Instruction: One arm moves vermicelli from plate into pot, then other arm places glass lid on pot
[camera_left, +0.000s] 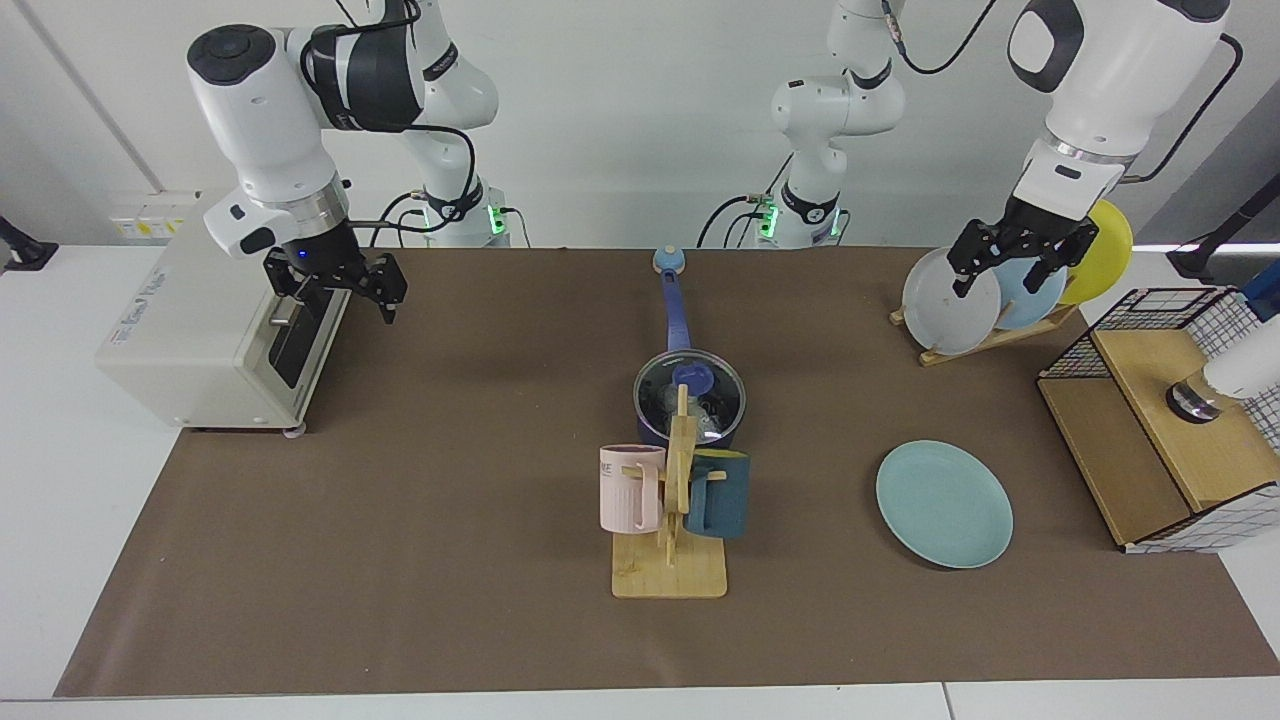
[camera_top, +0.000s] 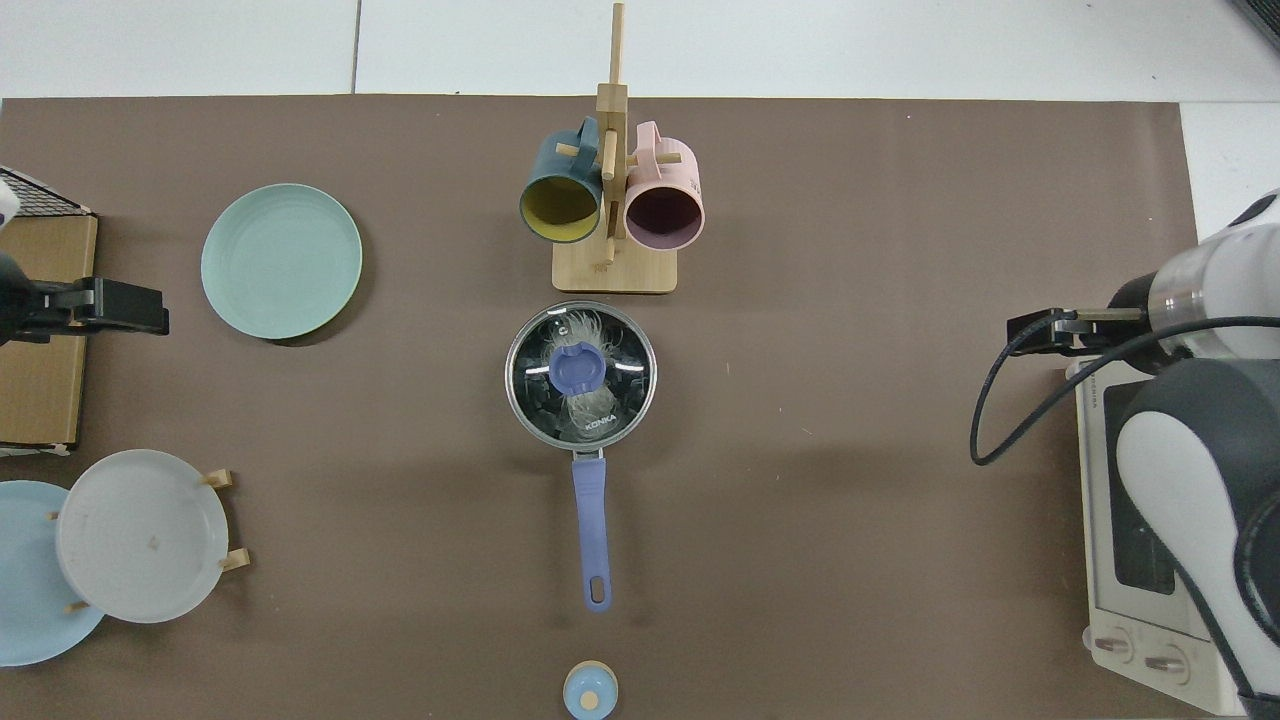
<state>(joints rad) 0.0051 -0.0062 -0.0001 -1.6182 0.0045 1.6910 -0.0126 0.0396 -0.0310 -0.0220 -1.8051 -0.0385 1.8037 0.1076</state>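
The glass lid (camera_top: 580, 372) sits flat on the navy pot (camera_left: 655, 432), pale vermicelli (camera_top: 590, 403) inside. The teal plate (camera_top: 281, 260) lies bare nearby.

The facing camera sits across the bench (camera_left: 400, 560), raised and tilted down, looking toward both arm bases and the wall behind. It stands far enough back to take in the whole brown mat. The top camera hangs overhead, looking straight down, turned so the mug rack (camera_top: 612, 200) lies toward its upper edge. Both views share the pot (camera_left: 690, 400), the plate (camera_top: 281, 260) and the mat.
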